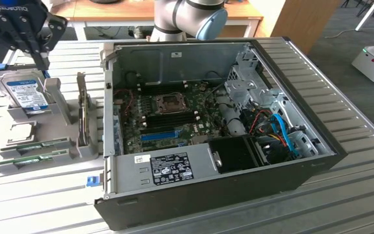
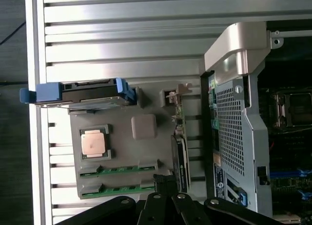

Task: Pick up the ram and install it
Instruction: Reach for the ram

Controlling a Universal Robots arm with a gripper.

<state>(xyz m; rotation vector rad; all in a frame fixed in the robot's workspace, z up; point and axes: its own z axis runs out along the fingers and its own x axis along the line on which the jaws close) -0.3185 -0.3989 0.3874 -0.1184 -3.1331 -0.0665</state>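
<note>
Hand: clenched shut, hanging high above the grey holder.
Ram: I see it lying in the grey holder on the worktop, below my hand and apart from it.
Computer case: open, beside the holder.

A robotics lab in an office-like room is indicated: an opened computer case is laid on a ribbed metal table beside the gripper, and wooden desks, carpeted floor and a white machine are seen beyond it.
</note>
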